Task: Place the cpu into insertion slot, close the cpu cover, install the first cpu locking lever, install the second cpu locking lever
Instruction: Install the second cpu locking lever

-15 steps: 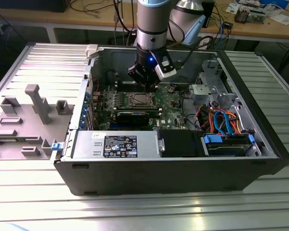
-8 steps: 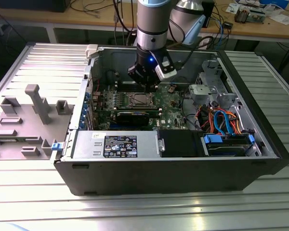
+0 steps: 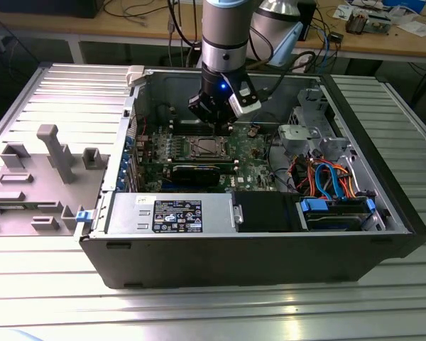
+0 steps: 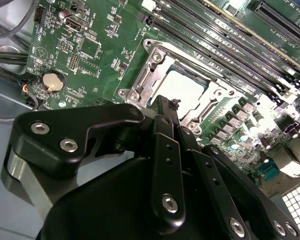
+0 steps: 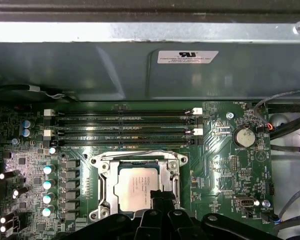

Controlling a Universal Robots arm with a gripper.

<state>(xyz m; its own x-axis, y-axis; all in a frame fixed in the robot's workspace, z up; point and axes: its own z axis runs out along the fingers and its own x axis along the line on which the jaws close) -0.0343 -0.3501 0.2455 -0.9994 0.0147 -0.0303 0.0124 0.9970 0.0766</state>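
Motherboard [image 3: 248,160] lies open inside the computer case [image 3: 199,252] on your bench [image 3: 199,312]. Your hand [image 4: 171,106] hovers just above the insertion slot [image 5: 104,186], fingers drawn together and gripping nothing. The cpu [image 5: 140,187] sits in that slot, framed by the cpu cover [image 5: 173,172], lying flat around it in both wrist views.

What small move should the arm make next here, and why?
Probably a short push down with the gripper at the edge of the cover. The chip already sits in place, the cover lies flat around it, and the gripper hangs just above that edge. Whether the cover is latched I cannot tell.
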